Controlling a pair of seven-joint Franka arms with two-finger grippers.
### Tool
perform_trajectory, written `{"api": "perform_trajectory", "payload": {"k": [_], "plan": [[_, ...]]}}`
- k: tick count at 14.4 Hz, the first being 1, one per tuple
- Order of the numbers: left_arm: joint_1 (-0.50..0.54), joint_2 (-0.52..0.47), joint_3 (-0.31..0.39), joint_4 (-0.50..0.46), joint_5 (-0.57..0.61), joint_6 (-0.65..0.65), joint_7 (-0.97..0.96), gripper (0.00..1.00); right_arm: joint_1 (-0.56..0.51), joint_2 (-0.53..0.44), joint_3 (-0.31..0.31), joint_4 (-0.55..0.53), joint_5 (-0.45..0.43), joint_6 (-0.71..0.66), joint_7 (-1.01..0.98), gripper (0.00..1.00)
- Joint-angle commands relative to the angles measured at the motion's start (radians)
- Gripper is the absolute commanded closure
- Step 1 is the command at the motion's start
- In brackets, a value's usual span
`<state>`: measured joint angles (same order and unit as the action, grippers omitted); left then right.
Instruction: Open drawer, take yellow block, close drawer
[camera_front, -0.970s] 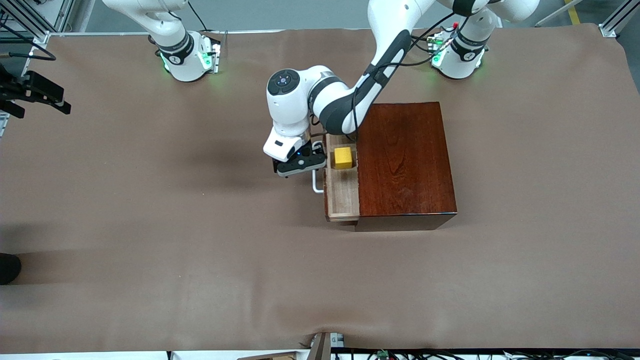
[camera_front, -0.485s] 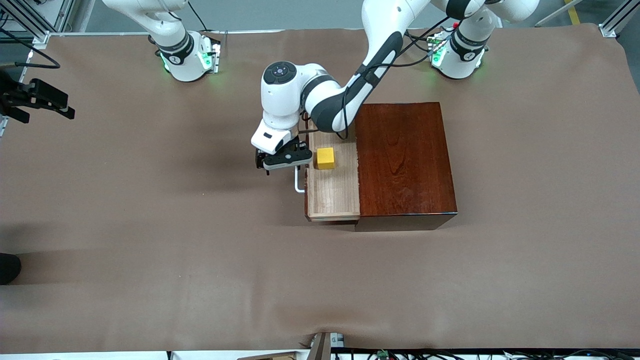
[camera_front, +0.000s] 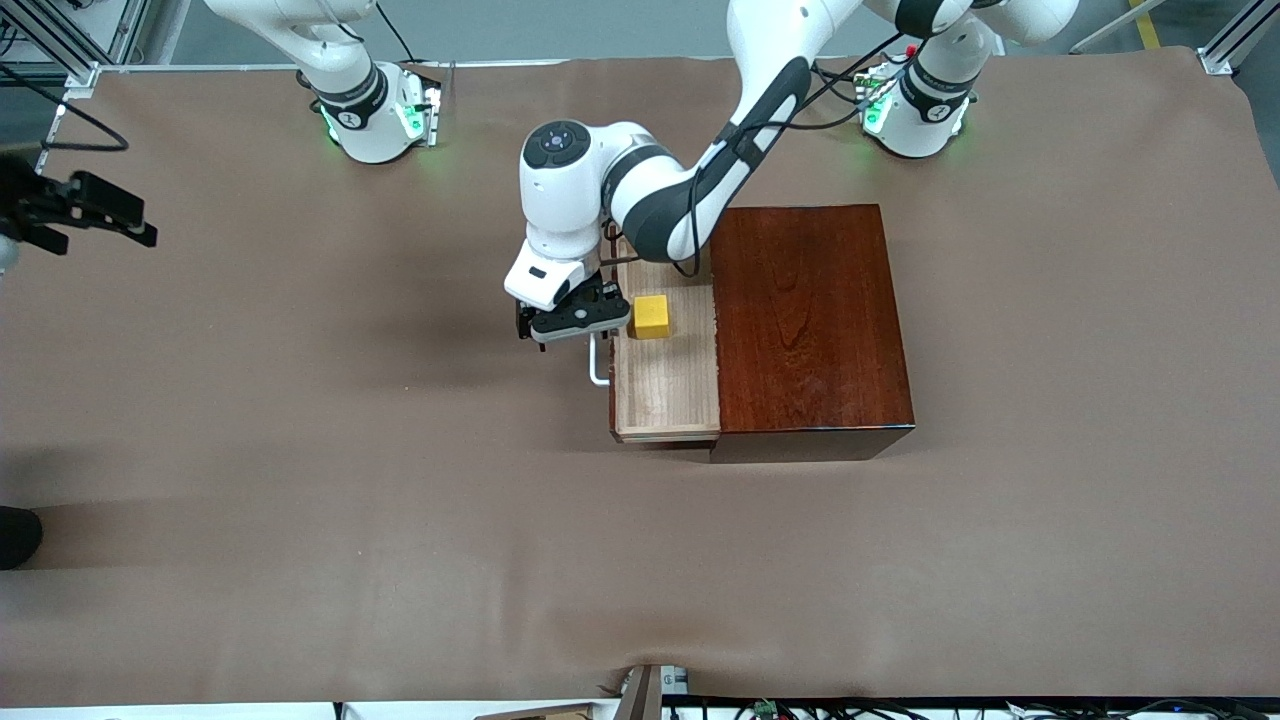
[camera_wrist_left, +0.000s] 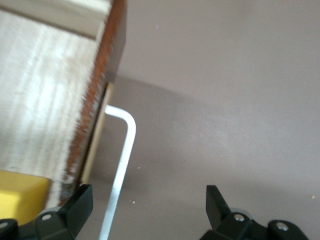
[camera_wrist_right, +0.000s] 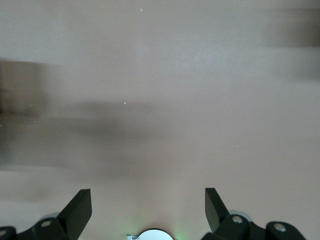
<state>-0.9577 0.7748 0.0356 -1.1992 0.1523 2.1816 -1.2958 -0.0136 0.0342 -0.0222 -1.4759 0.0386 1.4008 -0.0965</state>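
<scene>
The drawer (camera_front: 667, 392) of pale wood stands pulled out of the dark reddish-brown box (camera_front: 810, 320), toward the right arm's end of the table. The yellow block (camera_front: 651, 316) sits in the drawer near its front. My left gripper (camera_front: 573, 320) is open just over the drawer's white bar handle (camera_front: 597, 366). In the left wrist view the handle (camera_wrist_left: 123, 160) runs between the spread fingers of the gripper (camera_wrist_left: 147, 212), close to one fingertip, and the block's corner (camera_wrist_left: 20, 194) shows. My right gripper (camera_front: 85, 208) is open over the table's edge, in the air and empty.
Brown cloth (camera_front: 400, 520) covers the whole table. The two arm bases (camera_front: 375, 115) stand along the edge farthest from the front camera. The right wrist view shows cloth under the gripper (camera_wrist_right: 147, 210) and, at the bottom edge, part of a white arm base.
The drawer has slid farther out of the box with the yellow block in it, and my left gripper went with the handle. In the last half second the gripper moves a little.
</scene>
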Motion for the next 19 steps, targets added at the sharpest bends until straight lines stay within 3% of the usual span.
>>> {"api": "perform_trajectory", "payload": {"k": [1, 4, 6, 9, 12, 15, 19], "plan": [[0.034, -0.119, 0.001, 0.001, -0.005, -0.104, 0.015, 0.0, -0.019, 0.05, 0.011, 0.023, 0.006, 0.039, -0.014, 0.0], [0.08, -0.233, 0.0, -0.016, -0.016, -0.205, 0.081, 0.0, -0.006, 0.059, 0.013, 0.023, 0.012, 0.066, 0.0, 0.0], [0.126, -0.308, 0.001, -0.02, -0.03, -0.343, 0.181, 0.0, 0.015, 0.061, 0.016, 0.023, 0.018, 0.066, 0.012, 0.0], [0.2, -0.411, 0.004, -0.022, -0.03, -0.55, 0.429, 0.0, 0.052, 0.061, 0.016, 0.025, 0.044, 0.064, 0.203, 0.0], [0.237, -0.479, 0.01, -0.023, -0.014, -0.707, 0.44, 0.0, 0.09, 0.062, 0.018, 0.022, 0.113, 0.055, 0.424, 0.0], [0.312, -0.512, 0.01, -0.02, -0.014, -0.77, 0.452, 0.0, 0.142, 0.072, 0.018, 0.02, 0.116, 0.055, 0.601, 0.0], [0.413, -0.522, 0.018, -0.019, -0.013, -0.828, 0.455, 0.0, 0.19, 0.079, 0.018, 0.02, 0.118, 0.056, 0.665, 0.0]]}}
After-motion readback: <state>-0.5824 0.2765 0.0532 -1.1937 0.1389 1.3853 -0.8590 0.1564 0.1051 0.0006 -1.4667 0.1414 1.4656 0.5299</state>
